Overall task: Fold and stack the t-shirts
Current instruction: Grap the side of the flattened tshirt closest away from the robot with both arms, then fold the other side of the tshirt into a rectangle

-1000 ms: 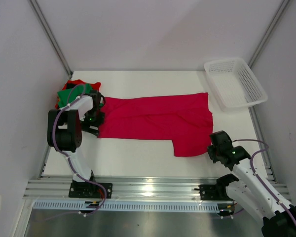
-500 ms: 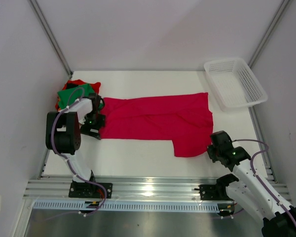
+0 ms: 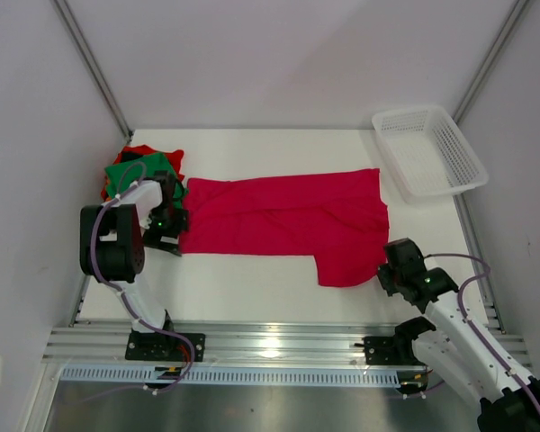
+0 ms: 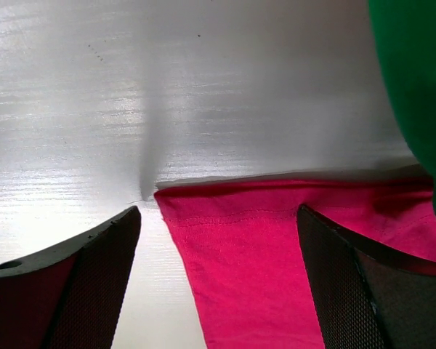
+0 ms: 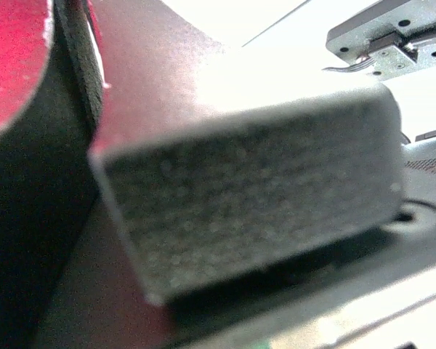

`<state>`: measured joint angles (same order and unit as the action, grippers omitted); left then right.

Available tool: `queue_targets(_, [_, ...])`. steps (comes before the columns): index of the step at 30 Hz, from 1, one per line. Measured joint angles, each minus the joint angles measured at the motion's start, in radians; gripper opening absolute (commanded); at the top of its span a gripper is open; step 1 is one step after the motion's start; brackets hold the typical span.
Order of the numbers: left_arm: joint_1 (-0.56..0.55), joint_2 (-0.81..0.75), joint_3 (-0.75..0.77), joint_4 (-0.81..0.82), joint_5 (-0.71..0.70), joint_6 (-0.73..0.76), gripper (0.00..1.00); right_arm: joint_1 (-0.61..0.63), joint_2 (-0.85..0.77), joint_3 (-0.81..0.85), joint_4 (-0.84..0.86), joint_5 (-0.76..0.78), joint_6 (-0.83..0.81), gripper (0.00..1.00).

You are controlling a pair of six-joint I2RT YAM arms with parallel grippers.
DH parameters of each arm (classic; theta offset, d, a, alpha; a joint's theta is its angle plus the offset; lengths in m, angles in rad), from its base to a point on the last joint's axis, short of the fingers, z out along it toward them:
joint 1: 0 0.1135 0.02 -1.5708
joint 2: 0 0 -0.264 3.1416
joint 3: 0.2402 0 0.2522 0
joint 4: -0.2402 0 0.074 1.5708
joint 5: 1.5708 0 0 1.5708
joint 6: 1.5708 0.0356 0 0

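The big crimson-red t-shirt (image 3: pixel 279 216) lies spread out flat in the middle of the white surface (image 3: pixel 252 288). It reaches from the left side almost to the right side, and one part hangs down toward the lower right of the frame.

The left pincer (image 4: pixel 218 218) is at the left end of this shirt. Its two fingers are wide apart and hold nothing. In the left wrist view a corner of the shirt, with its sewn edge, lies flat between the fingers.

In the upper left of the top view a green t-shirt (image 3: pixel 130 169) sits in a little pile on top of a red t-shirt (image 3: pixel 142 149). The pile is just beside the left arm.

The right pincer (image 3: pixel 391 265) is at the lower right, just beside the hanging part of the crimson shirt. Its fingers are pressed together. Its own view is blurry and shows some red up close, so I cannot tell if cloth is caught in it.

A white basket (image 3: pixel 427 148) sits in the upper right corner.
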<state>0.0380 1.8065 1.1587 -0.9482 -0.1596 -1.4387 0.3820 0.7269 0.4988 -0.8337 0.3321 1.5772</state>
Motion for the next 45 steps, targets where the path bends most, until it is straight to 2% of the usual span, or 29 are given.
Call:
queue_targets(6, [0.010, 0.000, -0.003, 0.011, 0.023, 0.011, 0.90, 0.000, -0.014, 0.000, -0.006, 0.000, 0.001, 0.00])
queue_targets(10, [0.010, 0.000, -0.005, 0.018, 0.024, 0.026, 0.82, 0.000, -0.014, -0.001, -0.006, 0.000, 0.001, 0.00])
queue_targets(13, [0.010, 0.000, -0.005, 0.023, 0.023, 0.036, 0.64, 0.000, -0.014, -0.001, -0.006, 0.000, 0.001, 0.00])
queue_targets(14, [0.010, 0.000, -0.005, 0.024, 0.022, 0.042, 0.49, 0.000, -0.014, -0.001, -0.006, 0.000, 0.002, 0.00])
queue_targets(16, [0.010, 0.000, -0.005, 0.026, 0.019, 0.048, 0.33, 0.000, -0.016, -0.002, -0.006, 0.000, 0.002, 0.00])
queue_targets(17, [0.010, 0.000, -0.005, 0.028, 0.016, 0.051, 0.19, 0.000, -0.018, -0.002, -0.006, 0.000, 0.003, 0.00])
queue_targets(19, [0.010, 0.000, -0.005, 0.030, 0.013, 0.056, 0.13, 0.000, -0.026, -0.003, -0.006, 0.000, 0.006, 0.00])
queue_targets(20, [0.011, 0.000, -0.005, 0.031, 0.013, 0.058, 0.05, 0.000, -0.031, -0.005, -0.008, 0.000, 0.008, 0.00])
queue_targets(21, [0.010, 0.000, -0.005, 0.031, 0.013, 0.058, 0.01, 0.000, -0.035, -0.006, -0.010, 0.000, 0.010, 0.00])
queue_targets(29, [0.011, 0.000, -0.005, 0.031, 0.014, 0.064, 0.01, 0.000, -0.055, -0.015, -0.024, 0.000, 0.019, 0.00])
queue_targets(38, [0.003, -0.018, -0.002, 0.050, 0.012, 0.164, 0.01, 0.000, -0.040, -0.026, -0.010, 0.003, 0.012, 0.00])
queue_targets(45, [-0.010, -0.098, 0.108, 0.038, -0.001, 0.250, 0.01, 0.000, 0.037, 0.001, 0.047, 0.058, -0.091, 0.00])
